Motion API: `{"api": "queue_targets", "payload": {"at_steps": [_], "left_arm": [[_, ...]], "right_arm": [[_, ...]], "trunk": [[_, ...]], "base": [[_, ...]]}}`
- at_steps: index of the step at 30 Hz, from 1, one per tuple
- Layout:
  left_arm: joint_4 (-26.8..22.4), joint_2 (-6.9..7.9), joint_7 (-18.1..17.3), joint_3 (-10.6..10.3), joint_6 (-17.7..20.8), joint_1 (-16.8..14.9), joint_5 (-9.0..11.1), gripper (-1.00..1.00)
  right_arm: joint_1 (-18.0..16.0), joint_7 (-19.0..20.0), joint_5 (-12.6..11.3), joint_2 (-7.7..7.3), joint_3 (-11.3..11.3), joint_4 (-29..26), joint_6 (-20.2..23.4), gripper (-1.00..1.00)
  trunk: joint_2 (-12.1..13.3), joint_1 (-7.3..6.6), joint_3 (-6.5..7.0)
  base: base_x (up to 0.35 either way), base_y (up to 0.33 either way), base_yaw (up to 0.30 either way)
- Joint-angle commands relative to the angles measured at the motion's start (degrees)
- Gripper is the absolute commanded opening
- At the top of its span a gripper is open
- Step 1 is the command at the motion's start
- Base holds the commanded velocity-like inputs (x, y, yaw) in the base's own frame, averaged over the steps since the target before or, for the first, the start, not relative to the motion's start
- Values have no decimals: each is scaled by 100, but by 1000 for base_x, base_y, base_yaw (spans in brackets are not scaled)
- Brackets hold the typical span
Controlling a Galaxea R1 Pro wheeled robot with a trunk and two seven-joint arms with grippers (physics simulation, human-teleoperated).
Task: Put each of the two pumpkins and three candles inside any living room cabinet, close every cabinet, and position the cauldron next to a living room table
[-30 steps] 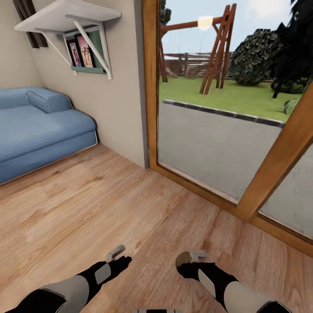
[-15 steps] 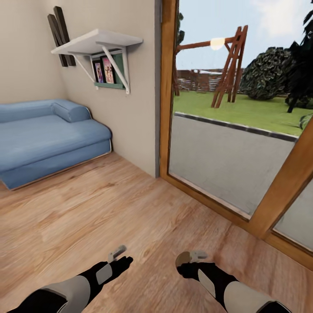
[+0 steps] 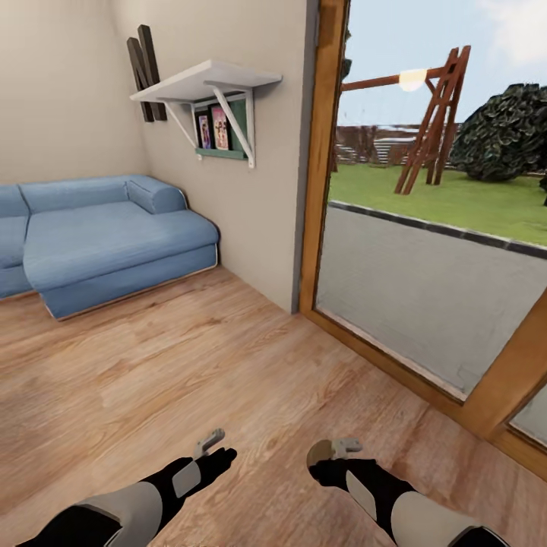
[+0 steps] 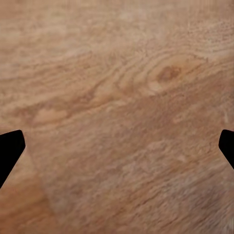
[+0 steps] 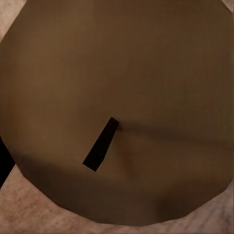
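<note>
Ahead, from my head camera, a blue corner sofa [image 3: 106, 243] sits against the beige wall, with a white bracketed wall shelf [image 3: 205, 83] above its end and a tall wood-framed glass door [image 3: 425, 243] beside it. Light wood plank floor [image 3: 190, 357] lies under my arms. My left gripper [image 3: 211, 439] hangs low over it; my right gripper [image 3: 334, 448] pinches a short grey-tan candle [image 3: 320, 451], its round top turned toward me.

At my left wrist, two black fingertips [image 4: 9, 151] stand spread wide over bare planks.

At my right wrist, the candle's brown round end [image 5: 122, 97] with a dark wick [image 5: 101, 145] sits close against the lens.
</note>
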Motion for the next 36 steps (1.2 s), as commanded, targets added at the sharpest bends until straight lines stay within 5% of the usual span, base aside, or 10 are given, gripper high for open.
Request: {"api": "queue_targets", "payload": {"at_steps": [1, 36], "left_arm": [[8, -5, -17, -48, -14, -5, 59, 100], [109, -29, -17, -49, -256, -5, 53, 100]], "right_arm": [[-2, 6, -16, -2, 17, -8, 24, -100], [-2, 6, -15, 1, 17, -8, 24, -100]], "trunk": [[-2, -1, -3], [-2, -1, 3]], "base": [[0, 0, 276], [-13, 0, 277]]}}
